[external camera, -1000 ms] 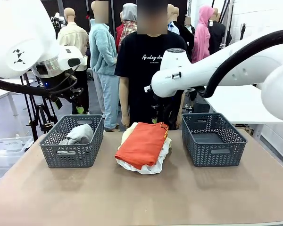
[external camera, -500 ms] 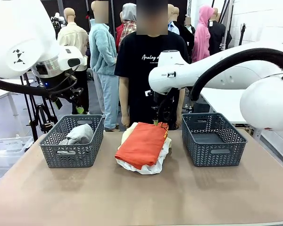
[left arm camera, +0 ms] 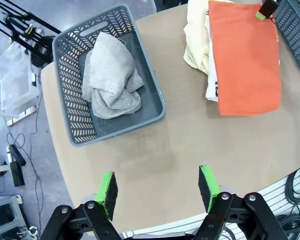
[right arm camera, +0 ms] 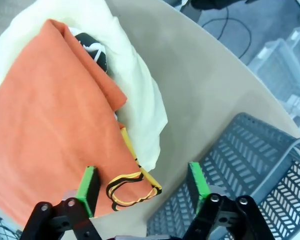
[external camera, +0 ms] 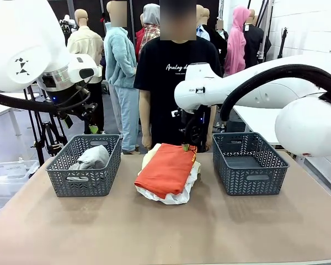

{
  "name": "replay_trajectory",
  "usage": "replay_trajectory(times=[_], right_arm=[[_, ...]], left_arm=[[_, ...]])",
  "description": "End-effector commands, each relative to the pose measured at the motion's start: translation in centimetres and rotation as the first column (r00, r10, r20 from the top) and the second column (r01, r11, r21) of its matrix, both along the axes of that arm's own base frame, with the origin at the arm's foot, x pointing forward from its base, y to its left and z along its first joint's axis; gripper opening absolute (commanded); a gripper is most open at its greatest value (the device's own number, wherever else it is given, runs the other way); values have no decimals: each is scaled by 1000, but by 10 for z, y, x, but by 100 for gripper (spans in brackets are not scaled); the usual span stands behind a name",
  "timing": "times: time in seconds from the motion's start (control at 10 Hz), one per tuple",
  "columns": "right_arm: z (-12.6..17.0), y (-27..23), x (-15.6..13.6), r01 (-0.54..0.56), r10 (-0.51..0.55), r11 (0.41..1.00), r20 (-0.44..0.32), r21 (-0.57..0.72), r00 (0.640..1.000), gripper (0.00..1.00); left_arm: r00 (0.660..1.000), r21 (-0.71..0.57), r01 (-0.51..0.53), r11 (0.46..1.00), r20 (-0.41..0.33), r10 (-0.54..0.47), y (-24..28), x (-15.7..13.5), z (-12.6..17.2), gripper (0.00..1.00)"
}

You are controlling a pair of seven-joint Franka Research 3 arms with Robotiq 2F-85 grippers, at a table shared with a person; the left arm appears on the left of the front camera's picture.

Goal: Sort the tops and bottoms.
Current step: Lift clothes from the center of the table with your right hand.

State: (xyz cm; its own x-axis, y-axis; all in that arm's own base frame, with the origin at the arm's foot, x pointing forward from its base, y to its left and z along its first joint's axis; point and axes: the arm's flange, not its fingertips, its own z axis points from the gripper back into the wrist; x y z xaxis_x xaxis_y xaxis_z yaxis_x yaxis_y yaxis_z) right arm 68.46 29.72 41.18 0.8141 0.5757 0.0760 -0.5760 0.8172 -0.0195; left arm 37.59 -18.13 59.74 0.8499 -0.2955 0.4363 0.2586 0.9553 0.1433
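The front view looks down at a slant across the table (external camera: 165,232) from the robot's side, toward the person (external camera: 176,72) at the far edge. The left wrist view looks down from high above the left basket (left arm camera: 70,100) and the orange-red garment (left arm camera: 245,60). The right wrist view sits close over that garment's corner and the right basket (right arm camera: 250,155). All three views share the garment.
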Motion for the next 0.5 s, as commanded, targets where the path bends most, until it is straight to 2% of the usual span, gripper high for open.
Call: replay_trajectory(times=[0.0,0.2,0.3,0.4], right_arm=[[9,10,6,-4,4,1000,-14,-4,1000,52],[11,12,2,3,-3,1000,-29,3,1000,15],[11,13,1,13,-12,1000,-62,15,998,0],[10,13,1,23,-21,999,-92,25,996,0]], left_arm=[[1000,10,-12,1000,16,12,2,-1,-2,85],[1000,10,-12,1000,16,12,2,-1,-2,85],[1000,10,-12,1000,16,12,2,-1,-2,85],[1000,10,-12,1000,16,12,2,-1,-2,85]])
